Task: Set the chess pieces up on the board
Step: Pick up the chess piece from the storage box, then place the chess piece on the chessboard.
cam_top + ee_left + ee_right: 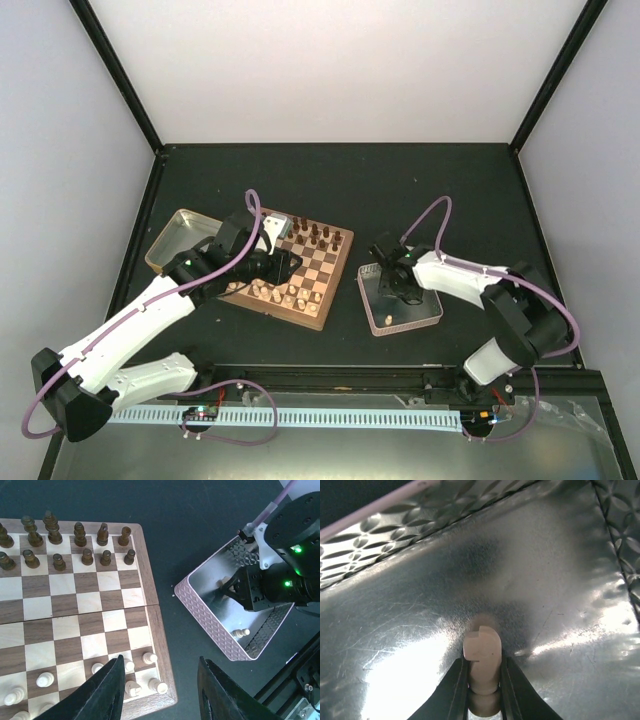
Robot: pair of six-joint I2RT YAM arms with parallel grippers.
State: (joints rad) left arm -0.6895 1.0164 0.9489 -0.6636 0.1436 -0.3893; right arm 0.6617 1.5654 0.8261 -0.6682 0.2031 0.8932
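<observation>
We see the right pincer [484, 664] grasping a pale chessman [481, 647], the shiny tray [560, 580] floor beyond it; the left pincer [161, 667] hangs released.

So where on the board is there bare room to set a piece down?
The middle ranks of the board are bare, bordered by the dark chessmen far and the chess pieces near. Both end rows are crowded.

No text, label, brand or number I can read in any of my views. Board [151, 587] border plain, no file or rank marks legible.
</observation>
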